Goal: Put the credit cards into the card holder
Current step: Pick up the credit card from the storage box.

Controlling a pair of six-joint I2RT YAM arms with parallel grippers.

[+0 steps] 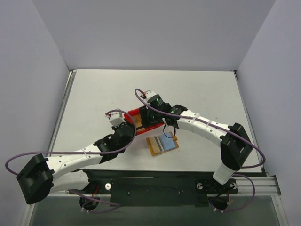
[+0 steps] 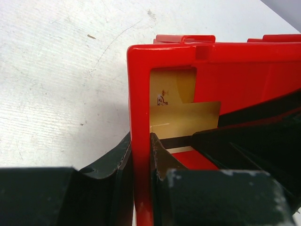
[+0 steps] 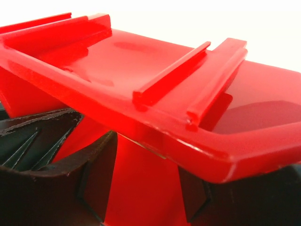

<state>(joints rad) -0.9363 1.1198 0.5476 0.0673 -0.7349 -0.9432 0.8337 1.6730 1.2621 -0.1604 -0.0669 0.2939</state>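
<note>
- While the wallet (image 1: 162, 144) lies open on the table (image 1: 197, 94), blue panel up and just in front of the red bin (image 2: 235, 70), a card has already reached it. The step in hand looks like getting another card out of the bin.
- The cards (image 2: 188, 117) lie flat on the bin's floor, tan and overlapping, in the corner nearest the left arm.
- The left claw (image 2: 140, 139) is clamped on the bin's side wall, one finger outside and one inside. It seems to be steadying the bin.
- The right claw (image 3: 141, 188) stands part open at the bin, with red plastic between its fingers and no card in them. In the left wrist view a dark part of it reaches across the cards.
- Next move, as I judge it: the right claw must get a fingertip under one thin card's edge, pinch that card alone, lift it over the bin wall and carry it to the wallet.
- The left hold should stay firm so the bin does not slide or tip.
</note>
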